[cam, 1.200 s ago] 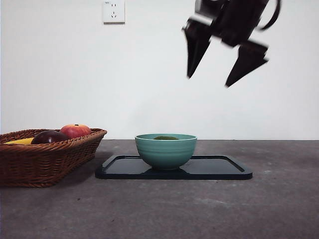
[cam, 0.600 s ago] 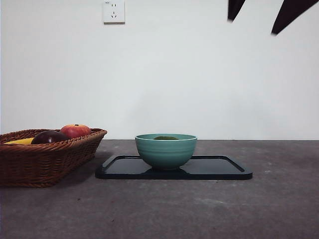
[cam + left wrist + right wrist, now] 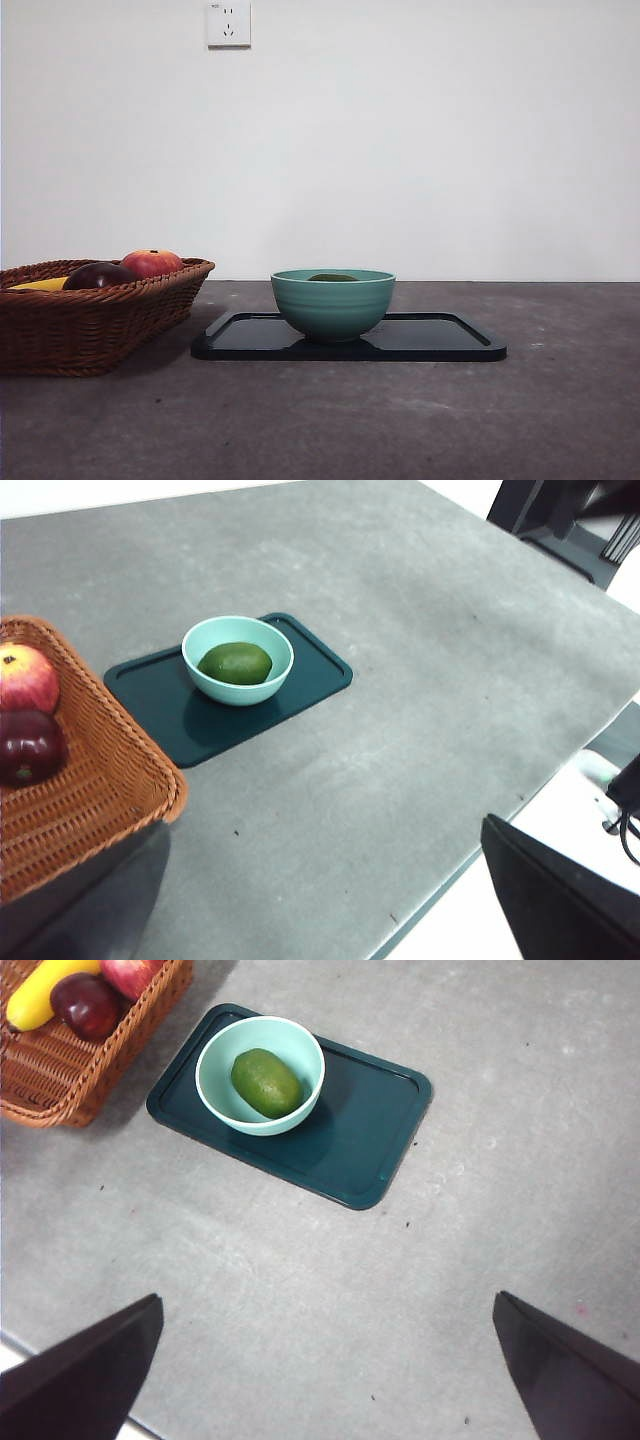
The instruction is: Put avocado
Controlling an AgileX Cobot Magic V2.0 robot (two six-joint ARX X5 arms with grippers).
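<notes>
The dull green avocado (image 3: 266,1082) lies inside the teal bowl (image 3: 216,1088), which stands on the dark tray (image 3: 370,1130). From the front only its top (image 3: 333,277) peeks over the bowl (image 3: 333,305) rim. In the left wrist view the avocado (image 3: 235,663) rests in the same bowl (image 3: 205,685). My right gripper (image 3: 325,1365) hangs high above the table, open and empty. My left gripper (image 3: 325,900) is also raised well above the table, open with nothing between its jaws. Neither gripper shows in the front view.
A wicker basket (image 3: 100,325) stands left of the tray (image 3: 430,340), holding a red apple (image 3: 151,263), a dark maroon fruit (image 3: 98,275) and a yellow fruit (image 3: 42,284). The table's edge (image 3: 470,865) runs close under the left gripper.
The open gripper that hung above the tray's right side has risen up and out of the front view. Bowl, avocado and basket have not moved.
</notes>
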